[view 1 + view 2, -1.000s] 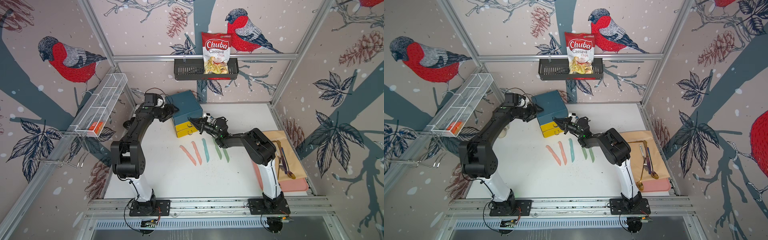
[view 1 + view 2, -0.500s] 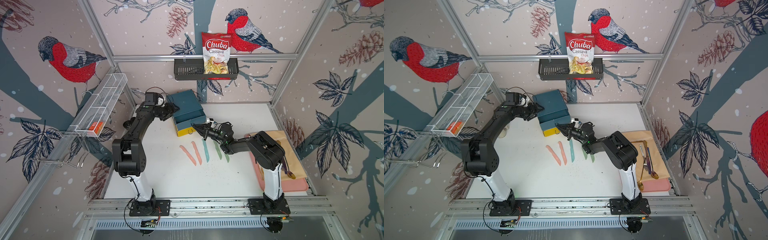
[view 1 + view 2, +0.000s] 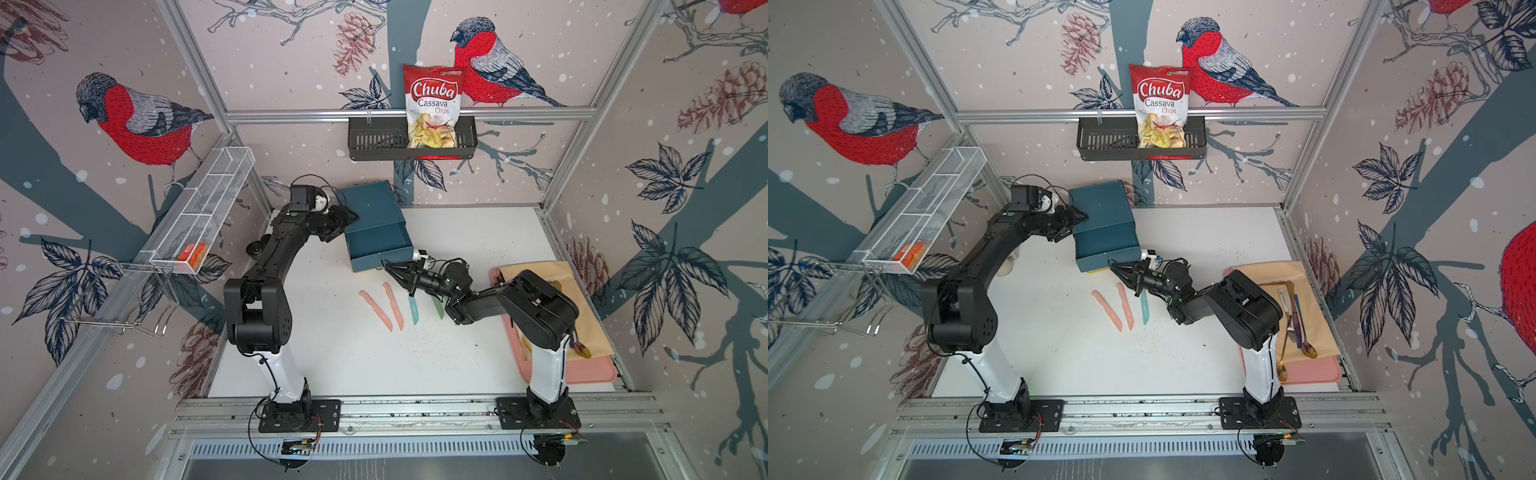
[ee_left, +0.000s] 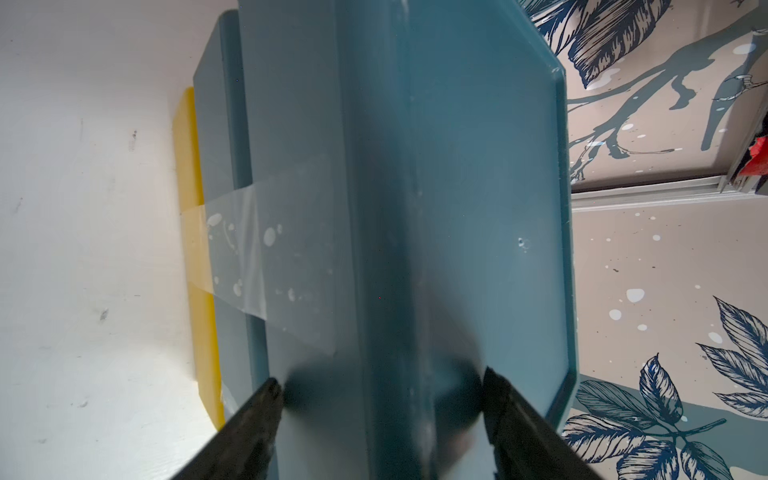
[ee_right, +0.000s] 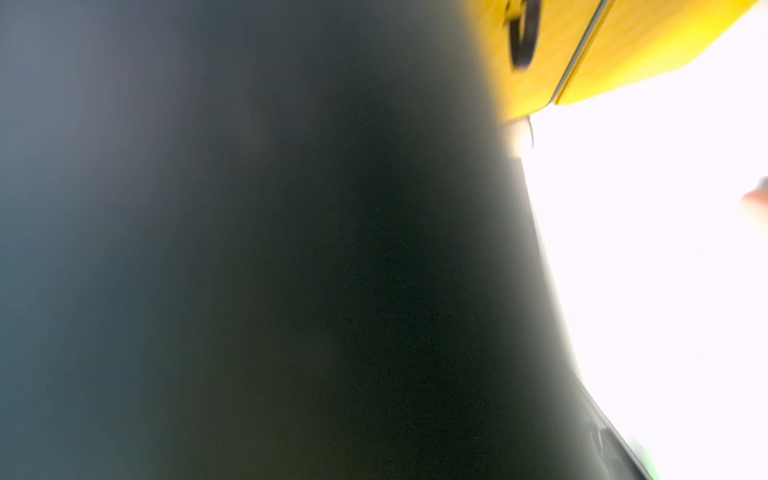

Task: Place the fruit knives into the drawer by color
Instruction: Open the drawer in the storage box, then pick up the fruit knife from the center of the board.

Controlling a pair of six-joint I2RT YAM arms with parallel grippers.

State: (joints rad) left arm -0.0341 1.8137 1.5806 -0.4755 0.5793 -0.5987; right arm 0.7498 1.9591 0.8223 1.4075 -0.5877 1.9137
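Observation:
The drawer chest (image 3: 365, 205) is dark teal, and its top teal drawer (image 3: 380, 245) stands pulled out and empty, hiding most of the yellow fronts (image 3: 1096, 270). My right gripper (image 3: 388, 268) points at that drawer's front; its wrist view is dark, and its jaw gap is unreadable. My left gripper (image 4: 380, 382) is open, its fingers astride the chest's upper left edge (image 3: 338, 222). Two salmon-pink knives (image 3: 376, 309) (image 3: 394, 305) and a teal-blue one (image 3: 412, 309) lie on the white table. A light green knife (image 3: 437, 307) is partly under the right arm.
A black wall basket (image 3: 370, 145) holds a chips bag (image 3: 432, 112). A wire shelf (image 3: 203, 216) on the left wall carries an orange packet (image 3: 192, 257). At the right, a pink tray (image 3: 590, 370) has a tan cloth (image 3: 582, 299) and metal cutlery (image 3: 1293, 320).
The teal top drawer has slid out toward the front, over the yellow fronts, with my right gripper moving toward the front along with it. The left arm has stayed on the chest.

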